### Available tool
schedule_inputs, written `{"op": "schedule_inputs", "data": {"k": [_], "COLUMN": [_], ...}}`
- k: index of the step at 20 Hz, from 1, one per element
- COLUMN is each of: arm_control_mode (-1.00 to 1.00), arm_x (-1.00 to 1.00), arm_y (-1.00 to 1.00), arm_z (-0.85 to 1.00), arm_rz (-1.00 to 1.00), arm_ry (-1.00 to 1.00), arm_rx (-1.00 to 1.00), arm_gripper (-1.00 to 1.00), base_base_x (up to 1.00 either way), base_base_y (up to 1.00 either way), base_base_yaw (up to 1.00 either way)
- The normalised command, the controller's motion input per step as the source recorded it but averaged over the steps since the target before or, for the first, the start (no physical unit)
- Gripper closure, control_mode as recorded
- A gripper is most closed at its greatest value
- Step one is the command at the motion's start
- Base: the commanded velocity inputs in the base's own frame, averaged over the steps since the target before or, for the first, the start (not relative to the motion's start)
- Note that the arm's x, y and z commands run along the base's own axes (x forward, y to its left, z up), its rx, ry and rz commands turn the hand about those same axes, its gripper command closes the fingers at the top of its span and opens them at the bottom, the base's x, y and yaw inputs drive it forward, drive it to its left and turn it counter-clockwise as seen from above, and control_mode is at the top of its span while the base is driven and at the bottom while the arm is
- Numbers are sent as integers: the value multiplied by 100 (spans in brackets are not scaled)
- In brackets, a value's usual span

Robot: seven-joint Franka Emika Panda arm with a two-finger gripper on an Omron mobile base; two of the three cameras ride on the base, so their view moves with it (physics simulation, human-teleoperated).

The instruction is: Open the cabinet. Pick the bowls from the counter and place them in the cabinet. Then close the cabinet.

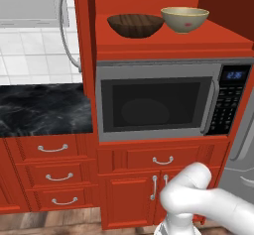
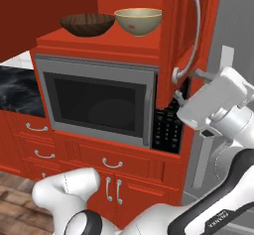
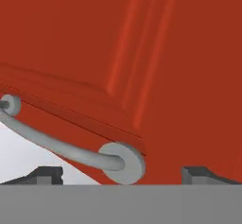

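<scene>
Right base view puts us at the open cabinet (image 2: 134, 43): both bowls sit on its shelf above the microwave (image 2: 99, 102), the dark wooden bowl (image 2: 88, 24) at nine o'clock of the pale bowl (image 2: 138, 21), the two just beside each other. The right door (image 2: 173, 45) stands swung out, and our pincer (image 2: 184, 96) hangs by the lower end of its curved handle (image 2: 191, 30). In the hand view the pincer stands wide, holding nothing, with the handle's lower mount (image 3: 124, 161) between the tips. In the left base view the black tabletop (image 1: 44, 107) lies at nine o'clock of the microwave. We judge that only closing remains. The risk: we push at the handle's foot, the tips skid off the rounded bar, and the door stays ajar.
</scene>
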Motion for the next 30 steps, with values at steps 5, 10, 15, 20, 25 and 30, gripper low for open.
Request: {"op": "schedule_inputs", "data": {"k": [5, 10, 15, 20, 25, 30], "arm_control_mode": [-100, -100, -100, -100, -100, -100], "arm_x": [0, 0, 9, 58, 95, 100], "arm_y": [100, 100, 100, 100, 95, 39], "arm_z": [32, 26, 1, 0, 0, 0], "arm_rz": [6, -14, -30, -41, -51, -43], "arm_ry": [-29, -24, -34, -40, -32, -8], "arm_rx": [-9, -17, -2, 0, 0, 1], "arm_gripper": [-100, -100, -100, -100, -100, -100], "base_base_x": [0, 0, 0, 0, 0, 0], "base_base_y": [0, 0, 0, 0, 0, 0], "base_base_yaw": [0, 0, 0, 0, 0, 0]}}
